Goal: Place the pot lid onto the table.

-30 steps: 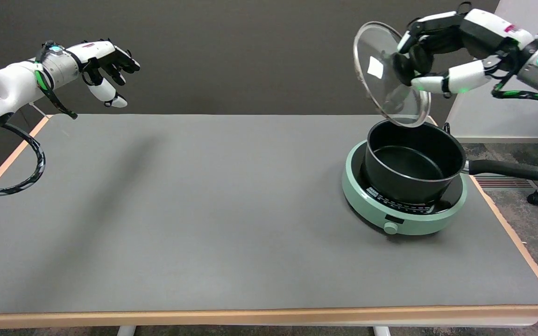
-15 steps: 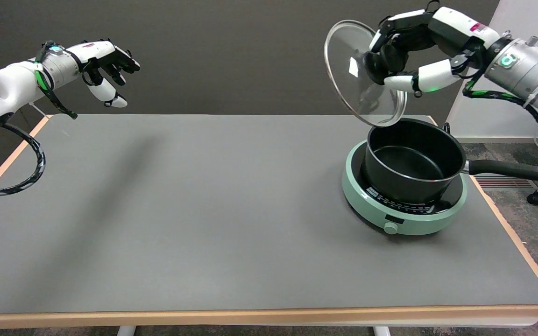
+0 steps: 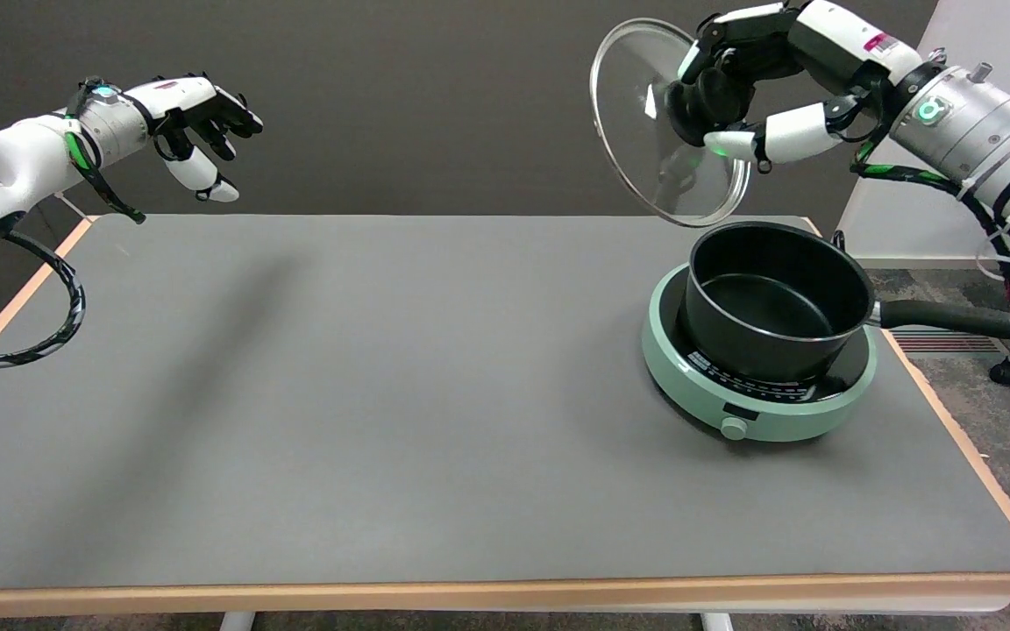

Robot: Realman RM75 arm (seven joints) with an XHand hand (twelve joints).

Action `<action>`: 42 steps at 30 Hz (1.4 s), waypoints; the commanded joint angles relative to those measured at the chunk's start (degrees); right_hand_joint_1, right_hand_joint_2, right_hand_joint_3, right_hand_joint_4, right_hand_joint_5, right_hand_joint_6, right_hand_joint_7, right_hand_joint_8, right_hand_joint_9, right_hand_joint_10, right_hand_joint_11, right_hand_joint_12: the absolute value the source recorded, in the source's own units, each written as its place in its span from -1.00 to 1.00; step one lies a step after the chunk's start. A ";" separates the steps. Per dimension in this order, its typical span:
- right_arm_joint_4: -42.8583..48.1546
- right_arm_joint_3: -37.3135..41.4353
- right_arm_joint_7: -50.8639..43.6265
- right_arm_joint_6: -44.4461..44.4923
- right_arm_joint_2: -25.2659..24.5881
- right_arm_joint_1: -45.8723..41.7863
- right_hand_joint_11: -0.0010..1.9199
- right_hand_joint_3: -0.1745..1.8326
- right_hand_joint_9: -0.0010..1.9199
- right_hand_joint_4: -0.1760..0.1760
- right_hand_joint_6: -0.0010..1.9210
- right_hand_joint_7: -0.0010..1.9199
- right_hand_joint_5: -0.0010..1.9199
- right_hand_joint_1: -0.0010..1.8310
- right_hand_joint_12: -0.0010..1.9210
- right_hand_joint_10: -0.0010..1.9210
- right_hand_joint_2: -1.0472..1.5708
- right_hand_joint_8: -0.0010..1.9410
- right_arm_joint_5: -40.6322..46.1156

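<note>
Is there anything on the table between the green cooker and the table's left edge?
No. In the head view the grey table is bare from the green cooker to its left edge. Only a soft shadow lies there.

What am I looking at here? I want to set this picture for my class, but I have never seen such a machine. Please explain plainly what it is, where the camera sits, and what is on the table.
This is a robot with two white arms ending in many-fingered hands. The camera sits above the table's near side, looking down and across it. The right hand grips a glass pot lid by its knob, tilted in the air. Below stands an open black pot on a green cooker. The left hand hangs in the air, holding nothing.
</note>
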 commanded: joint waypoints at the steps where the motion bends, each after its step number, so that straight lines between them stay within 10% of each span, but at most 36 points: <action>1: -0.82 -1.33 1.03 3.26 -0.55 2.19 -0.28 -0.23 -0.09 1.00 0.16 0.00 -0.21 0.50 0.35 0.38 0.43 0.25 -8.82; 11: -2.01 -4.96 1.03 4.47 -0.63 6.06 -0.28 -0.22 -0.09 1.00 0.16 0.00 -0.20 0.50 0.35 0.38 0.43 0.24 -13.49; 28: -12.41 -43.98 1.03 0.12 -5.42 41.94 -0.28 -0.23 -0.09 1.00 0.15 0.01 -0.20 0.50 0.36 0.37 0.43 0.24 -13.49; 42: -13.39 -56.04 1.03 -0.12 -13.57 47.88 -0.28 -0.23 -0.09 1.00 0.14 0.01 -0.20 0.50 0.36 0.36 0.43 0.23 -25.93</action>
